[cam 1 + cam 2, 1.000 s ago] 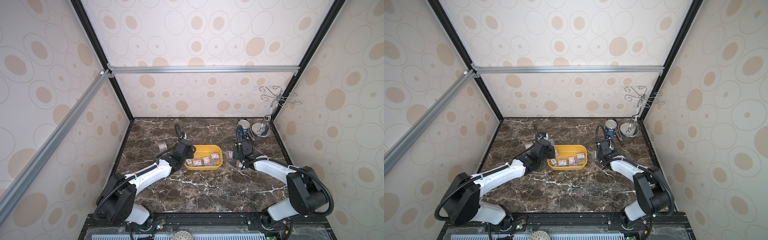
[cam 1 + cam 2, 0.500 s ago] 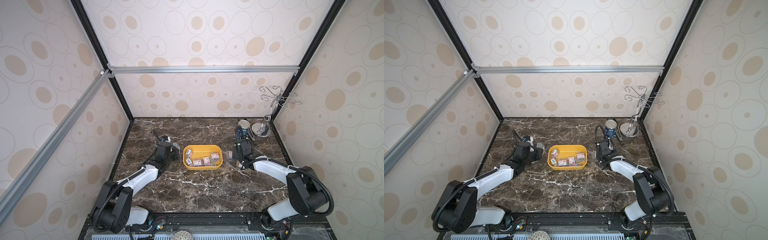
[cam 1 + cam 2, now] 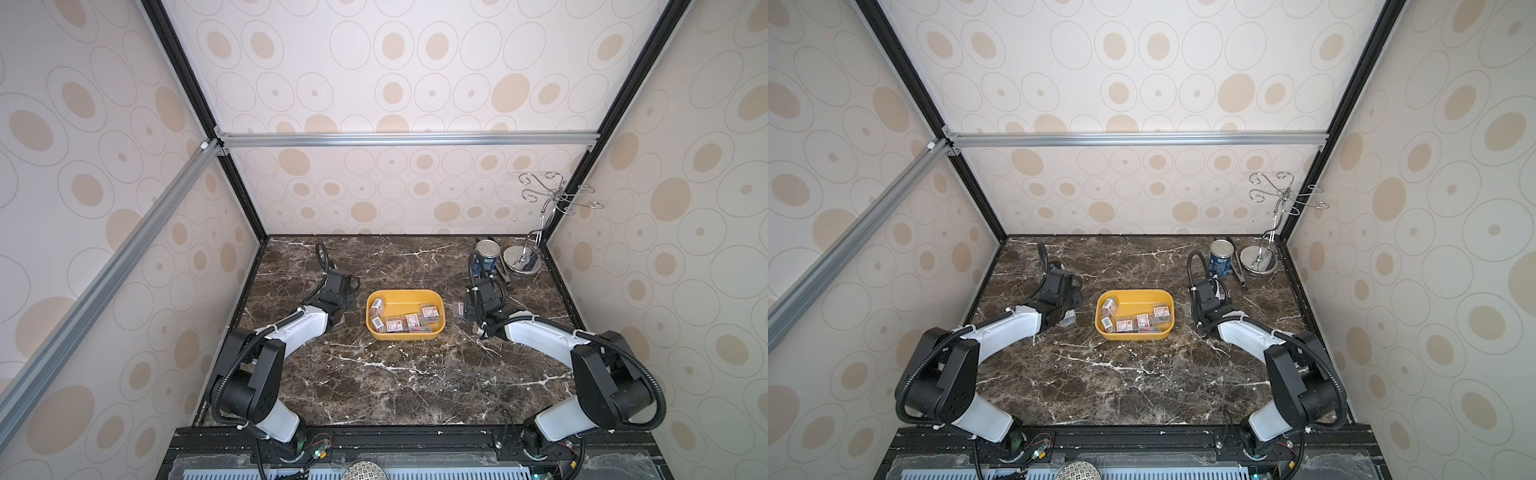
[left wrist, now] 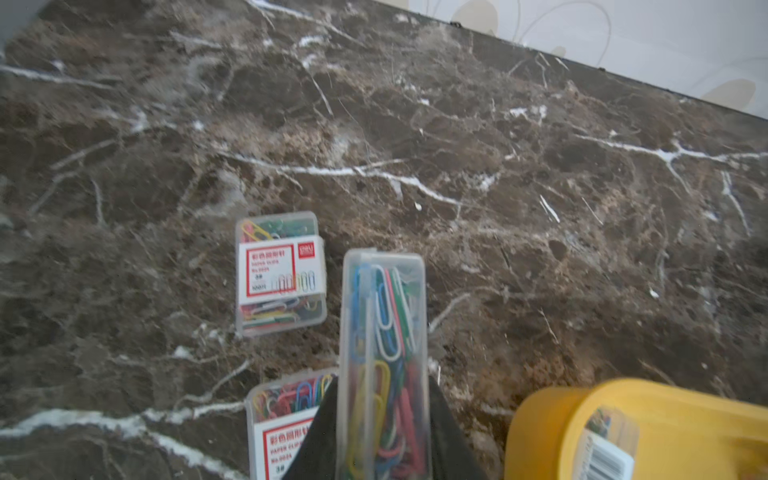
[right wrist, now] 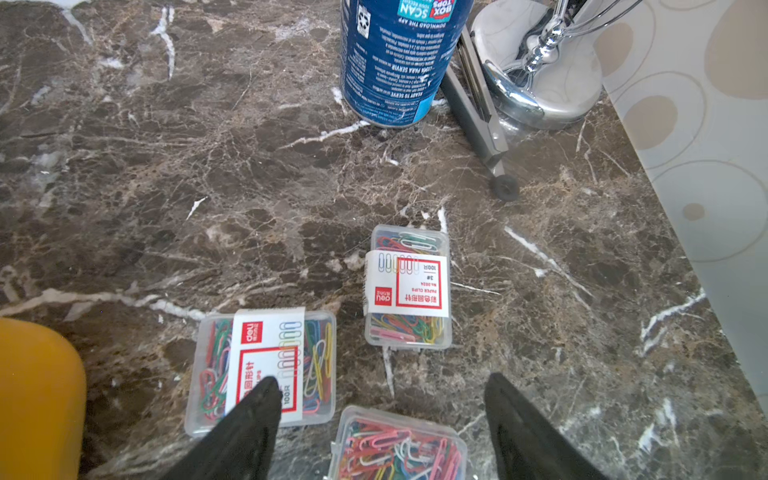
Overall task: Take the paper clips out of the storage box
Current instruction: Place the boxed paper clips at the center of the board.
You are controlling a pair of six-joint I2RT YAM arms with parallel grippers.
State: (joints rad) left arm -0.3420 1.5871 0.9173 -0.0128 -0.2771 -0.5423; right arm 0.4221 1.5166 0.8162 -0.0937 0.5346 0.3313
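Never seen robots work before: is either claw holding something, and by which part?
The left gripper holds a clear box of coloured paper clips, pinched across its two broad faces near one end. The right gripper, open, holds nothing.

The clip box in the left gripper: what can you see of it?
The clip box is a small clear plastic case packed with blue, white, green, red and yellow clips. The left wrist view shows its narrow, unlabelled edge. The left gripper is shut on it, a black finger on each broad face. It is outside the yellow storage box, above the marble table, beside two labelled boxes lying flat. Whether it touches the table cannot be told.
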